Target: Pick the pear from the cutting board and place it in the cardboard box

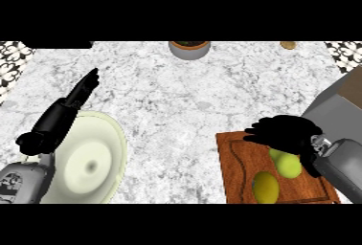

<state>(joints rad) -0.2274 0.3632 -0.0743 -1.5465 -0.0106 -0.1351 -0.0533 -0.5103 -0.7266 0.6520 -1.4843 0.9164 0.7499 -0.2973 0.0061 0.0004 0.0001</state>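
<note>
Right hand (pixel 286 132) curled down over the pear (pixel 288 164) on the cutting board (pixel 237 167); left hand (pixel 69 106) fingers straight, holding nothing.

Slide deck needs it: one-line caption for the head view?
Right hand hovers over the pear on the cutting board; left hand rests open.

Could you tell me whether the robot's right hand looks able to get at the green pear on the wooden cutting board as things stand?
Probably yes. The black right hand hangs directly over the green pear on the brown wooden cutting board, fingers curled above it. The yellow fruit beside it lies nearer the view's bottom edge, out of the way.
</note>
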